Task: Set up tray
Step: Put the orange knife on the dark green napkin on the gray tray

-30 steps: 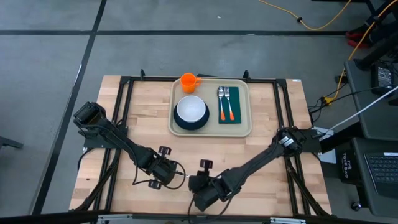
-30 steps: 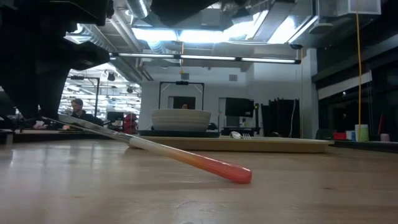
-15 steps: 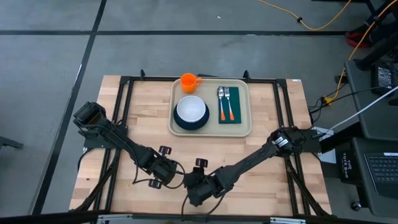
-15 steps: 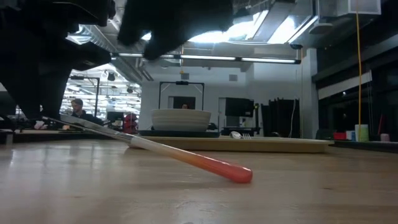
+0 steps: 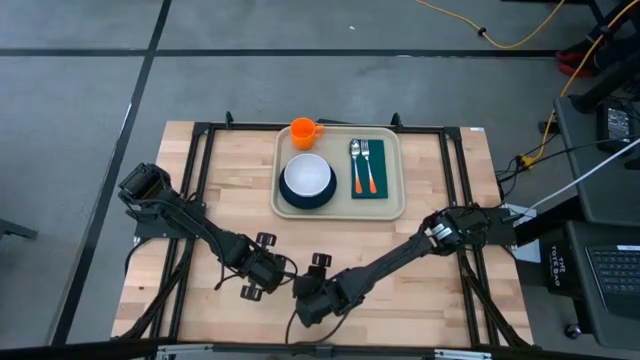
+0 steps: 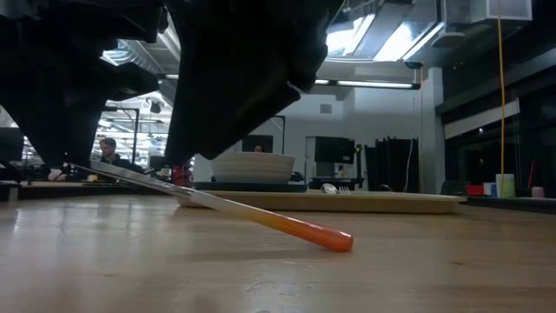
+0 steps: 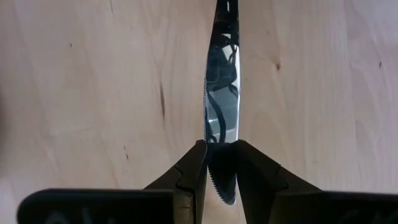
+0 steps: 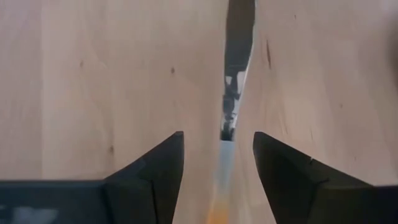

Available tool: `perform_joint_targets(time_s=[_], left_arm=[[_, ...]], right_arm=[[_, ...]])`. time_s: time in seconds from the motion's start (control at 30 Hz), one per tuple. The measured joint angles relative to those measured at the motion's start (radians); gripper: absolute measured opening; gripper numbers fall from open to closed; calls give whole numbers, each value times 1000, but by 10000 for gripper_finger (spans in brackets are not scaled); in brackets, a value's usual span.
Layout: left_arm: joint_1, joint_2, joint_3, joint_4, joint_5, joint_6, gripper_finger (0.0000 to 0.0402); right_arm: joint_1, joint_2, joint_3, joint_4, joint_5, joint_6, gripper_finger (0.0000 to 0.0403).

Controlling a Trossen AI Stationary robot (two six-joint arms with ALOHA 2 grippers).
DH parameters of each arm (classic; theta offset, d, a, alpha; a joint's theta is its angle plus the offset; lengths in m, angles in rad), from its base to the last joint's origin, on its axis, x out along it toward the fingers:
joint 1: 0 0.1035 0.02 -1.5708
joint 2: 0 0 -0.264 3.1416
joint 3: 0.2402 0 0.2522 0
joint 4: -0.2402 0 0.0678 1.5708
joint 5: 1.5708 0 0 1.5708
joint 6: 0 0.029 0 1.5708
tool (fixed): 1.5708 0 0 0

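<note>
— Gripping the silver table knife with the orange plastic handle by its blade: my left gripper is clenched on the serrated steel, both fingers pressed flat against it. In the low view the blade end sits lifted under my left arm and the orange tip rests on the light wooden table.

— And your right side?

— My right gripper is spread wide, one finger on each side of the knife where blade meets handle, touching neither. Half a second back, in the high view, it sat a little farther to the right; it has since slid leftward along the near edge of the table, next to my left gripper. In the low view its dark bulk now fills more of the upper middle than before. The knife lies much as it did.

— Where is the tray?

— The large beige rectangular plastic tray is at the far middle of the table, well apart from both grippers, unmoved. On it: a white bowl in a dark blue plate, a small dark green napkin carrying two orange-handled utensils. The orange mug stands at the tray's far left corner.
</note>
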Motion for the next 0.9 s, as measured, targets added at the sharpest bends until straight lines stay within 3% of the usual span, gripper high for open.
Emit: perform_joint_targets(time_s=[0.9], left_arm=[[-1, 0, 0, 6, 4, 5, 63]], right_arm=[[-33, 15, -52, 66, -28, 35, 197]])
